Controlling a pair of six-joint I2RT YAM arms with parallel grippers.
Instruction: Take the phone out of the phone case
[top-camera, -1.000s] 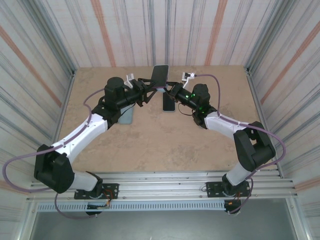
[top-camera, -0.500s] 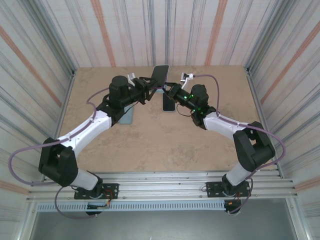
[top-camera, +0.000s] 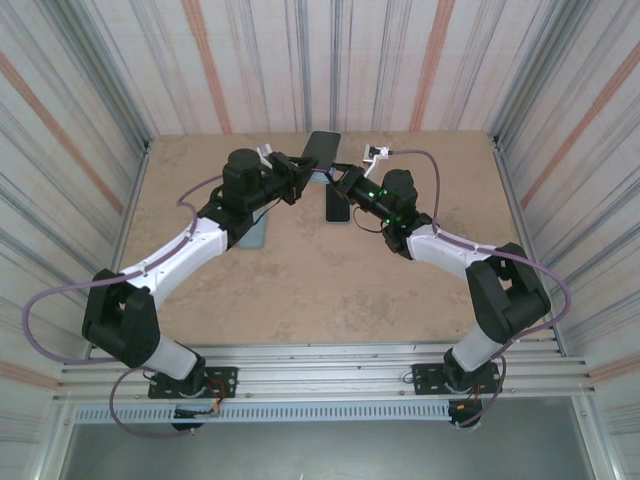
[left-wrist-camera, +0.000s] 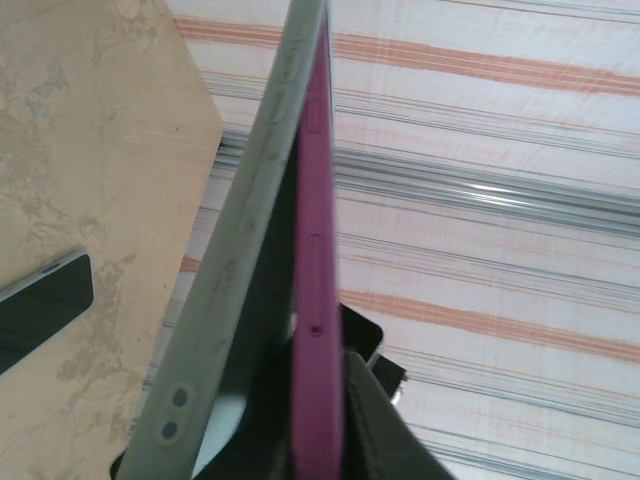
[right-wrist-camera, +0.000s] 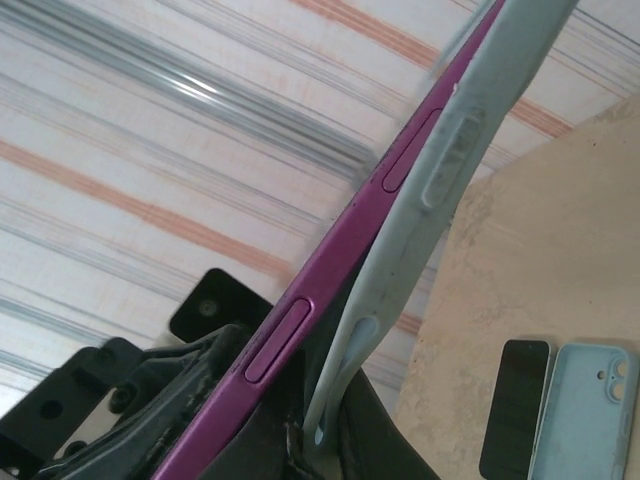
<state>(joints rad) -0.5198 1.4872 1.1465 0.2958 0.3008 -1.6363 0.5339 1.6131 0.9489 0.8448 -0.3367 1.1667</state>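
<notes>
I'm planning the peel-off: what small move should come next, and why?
Probably draw the left gripper and right gripper slowly apart: the right is shut on the case, the left on the phone held above the table, and the case already gapes off its magenta edge.

- The white-and-black left arm (top-camera: 175, 255) rises from the lower left of the top view toward the upper centre, bent at the elbow.
- Its black two-finger left gripper (top-camera: 298, 168) points right, jaws closed.
- The white-and-black right arm (top-camera: 450, 245) folds at the right edge, forearm running up-left.
- Its black two-finger right gripper (top-camera: 342, 180) points left, jaws closed, just beside the left one.
</notes>
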